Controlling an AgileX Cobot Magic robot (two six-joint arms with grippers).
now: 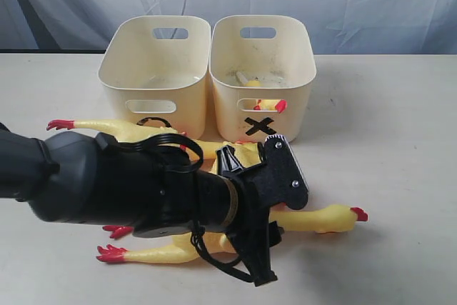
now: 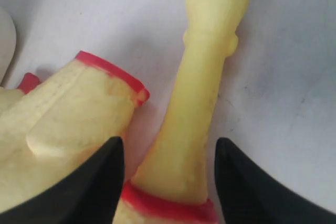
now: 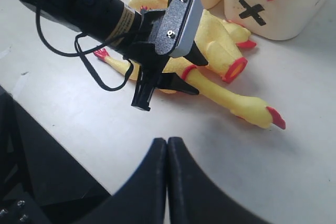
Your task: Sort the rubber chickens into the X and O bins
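My left pincer (image 2: 169, 142) gapes wide astride the pale yellow neck of a long-necked chicken (image 2: 202, 103), by its red ring, gripping nothing. My right pincer (image 3: 167, 148) is closed and empty. A red-rimmed headless body (image 2: 68, 129) lies just beside the neck. Toward the far edge of the table (image 1: 400, 141), the bin marked X (image 1: 264, 48) holds a yellow, red-tipped chicken piece (image 1: 271, 105).

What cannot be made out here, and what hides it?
1. Exterior view: the left bin's mark, mostly hidden by a chicken and the left arm.
2. Exterior view: part of the X bin's contents, behind its wall.
3. Left wrist view: the long-necked chicken's body, cut by the edge.
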